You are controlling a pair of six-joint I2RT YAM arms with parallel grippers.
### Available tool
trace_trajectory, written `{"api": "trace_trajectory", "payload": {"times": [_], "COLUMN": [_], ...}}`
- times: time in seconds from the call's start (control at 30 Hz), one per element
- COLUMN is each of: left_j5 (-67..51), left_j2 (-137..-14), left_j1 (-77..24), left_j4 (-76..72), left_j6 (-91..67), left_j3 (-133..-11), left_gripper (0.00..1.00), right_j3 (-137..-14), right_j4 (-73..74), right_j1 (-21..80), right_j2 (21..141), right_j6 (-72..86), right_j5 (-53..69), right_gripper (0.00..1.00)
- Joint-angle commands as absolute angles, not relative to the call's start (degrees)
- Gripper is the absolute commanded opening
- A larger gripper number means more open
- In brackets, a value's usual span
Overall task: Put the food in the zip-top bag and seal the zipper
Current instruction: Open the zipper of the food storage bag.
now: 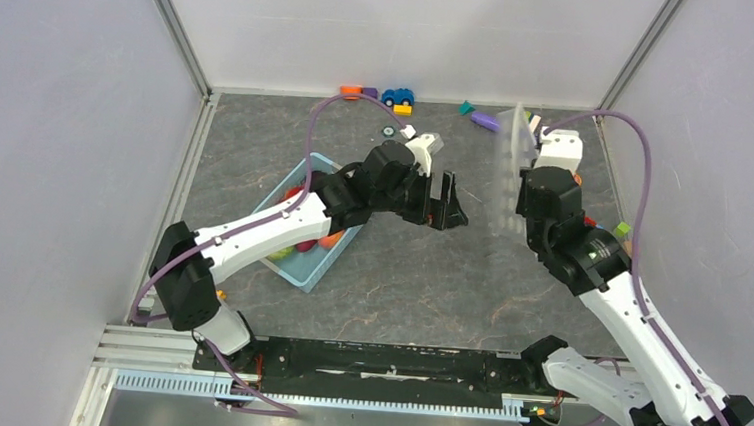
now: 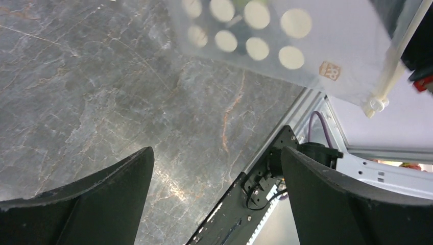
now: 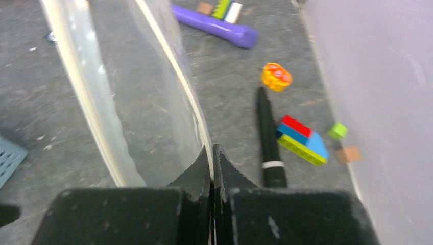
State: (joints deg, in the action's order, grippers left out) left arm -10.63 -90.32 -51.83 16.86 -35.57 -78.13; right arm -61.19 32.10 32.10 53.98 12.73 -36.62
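Several pieces of food (image 1: 302, 246), red, orange and green, lie in your light blue basket (image 1: 321, 272) on the left side of the desk (image 1: 419, 276). Your right gripper (image 3: 213, 158) has its jaws clenched on an edge of the dotted bag (image 1: 509, 172), holding it upright above the desk, well apart from the basket. Your left gripper (image 1: 448, 214) hovers between basket and bag with its jaws released, grasping nothing.

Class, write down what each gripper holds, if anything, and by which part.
The right gripper is shut on the clear white-dotted plastic zip-top bag, pinching one lip of its zipper edge. The left gripper is open, holding nothing.
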Motion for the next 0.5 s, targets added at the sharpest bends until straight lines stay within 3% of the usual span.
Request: {"api": "trace_trajectory", "payload": {"times": [0.0, 0.33, 0.47], "left_j5": [-14.6, -1.9, 3.7], "left_j2": [-85.6, -82.0, -83.5], "left_j1": [-51.9, -51.5, -51.2], "left_j4": [11.2, 15.0, 17.8], "left_j6": [-33.2, -35.4, -38.5], "left_j3": [-76.4, -71.9, -72.1], "left_gripper": [1.0, 1.0, 1.0], "right_j3": [-65.6, -51.9, -50.4], "right_j4": [44.3, 19.9, 15.0], "right_j1": [32.1, 32.1, 32.3], "right_j2": [55.3, 65.4, 68.7], "right_j6": [16.3, 14.0, 16.2], "right_j5": [-48.3, -6.6, -3.2], "right_gripper": [0.0, 0.0, 0.0]}}
